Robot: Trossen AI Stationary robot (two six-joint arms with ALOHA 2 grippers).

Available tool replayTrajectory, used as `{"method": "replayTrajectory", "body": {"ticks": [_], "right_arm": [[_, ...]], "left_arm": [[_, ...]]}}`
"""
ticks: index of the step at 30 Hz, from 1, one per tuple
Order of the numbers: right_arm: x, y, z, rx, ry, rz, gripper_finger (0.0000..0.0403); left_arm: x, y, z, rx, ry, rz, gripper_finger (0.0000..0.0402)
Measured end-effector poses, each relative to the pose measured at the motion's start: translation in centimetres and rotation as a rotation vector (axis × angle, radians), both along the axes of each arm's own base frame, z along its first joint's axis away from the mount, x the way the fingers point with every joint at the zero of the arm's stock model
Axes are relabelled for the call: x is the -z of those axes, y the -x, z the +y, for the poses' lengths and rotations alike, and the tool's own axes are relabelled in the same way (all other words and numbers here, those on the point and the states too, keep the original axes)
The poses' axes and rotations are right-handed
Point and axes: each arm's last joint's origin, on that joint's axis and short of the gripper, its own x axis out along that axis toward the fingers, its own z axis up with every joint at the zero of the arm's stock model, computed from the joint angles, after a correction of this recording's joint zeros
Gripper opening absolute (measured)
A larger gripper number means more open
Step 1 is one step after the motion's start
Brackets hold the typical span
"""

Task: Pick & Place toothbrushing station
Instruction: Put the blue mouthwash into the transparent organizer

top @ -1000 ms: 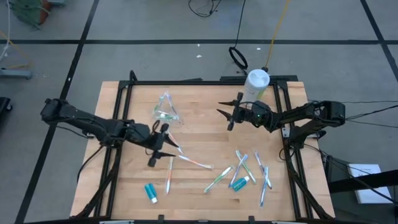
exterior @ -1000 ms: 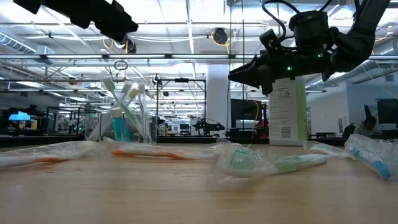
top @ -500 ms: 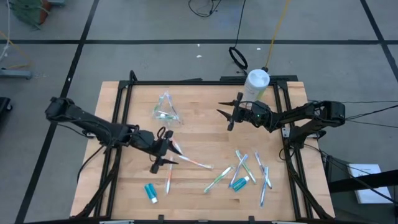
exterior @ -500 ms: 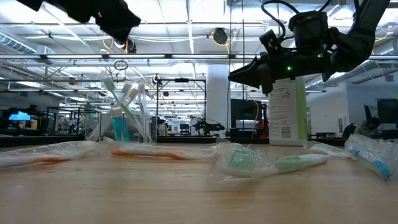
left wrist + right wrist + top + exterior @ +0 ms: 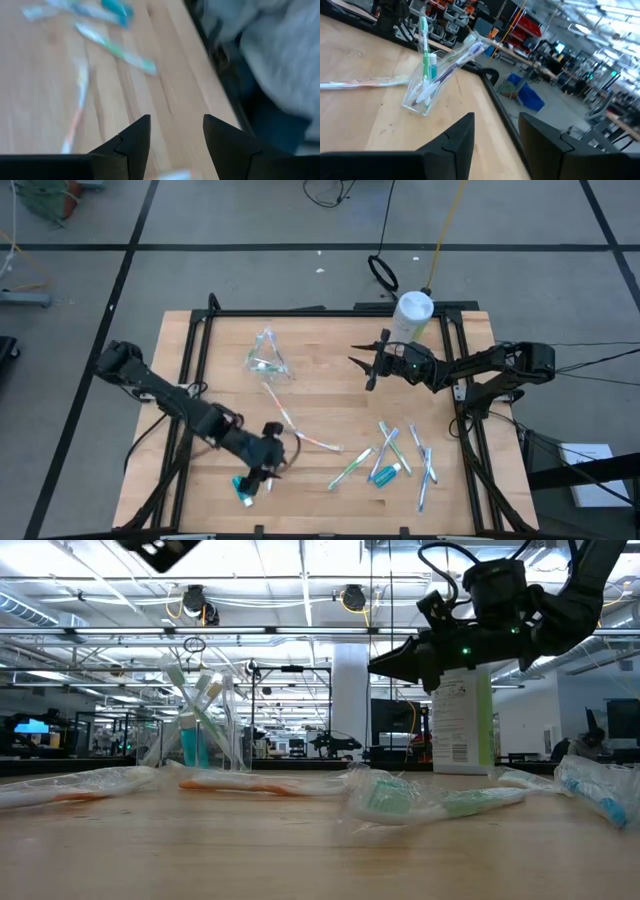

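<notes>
Above the surface (image 5: 330, 395), the left pincer (image 5: 262, 470) has swung from frame centre down to the lower left, fingers apart and empty, now over a loose brush (image 5: 270, 472) and blue tube (image 5: 242, 488) (likely its next pick). The right pincer (image 5: 368, 366) waits mid-right, apart, empty. The cup (image 5: 266, 358) stands upper-left of centre.

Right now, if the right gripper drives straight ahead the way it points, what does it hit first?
Probably the clear cup of toothbrushes: the right gripper points across the table at it, open, with bare wood between. It hangs above the table, so it might pass over.
</notes>
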Motion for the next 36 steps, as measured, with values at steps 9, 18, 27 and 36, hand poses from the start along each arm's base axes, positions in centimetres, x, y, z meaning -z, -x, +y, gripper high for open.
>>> {"method": "replayTrajectory", "body": {"ticks": [9,18,27,36], "right_arm": [[1.7,0.2,0.1,0.016,-0.175,0.121,0.0144],[2.6,0.4,0.2,0.045,-0.332,0.174,0.0144],[2.7,0.4,0.2,0.042,-0.326,0.181,0.0144],[2.7,0.4,0.2,0.039,-0.307,0.189,0.0144]], "left_arm": [[5.2,1.7,-5.8,0.158,-0.097,0.306,0.0188],[10.6,3.4,-9.8,0.275,-0.160,0.463,0.0188],[12.3,3.8,-10.3,0.379,-0.325,0.425,0.0188],[10.5,3.0,-8.7,0.547,-0.565,0.289,0.0188]]}}
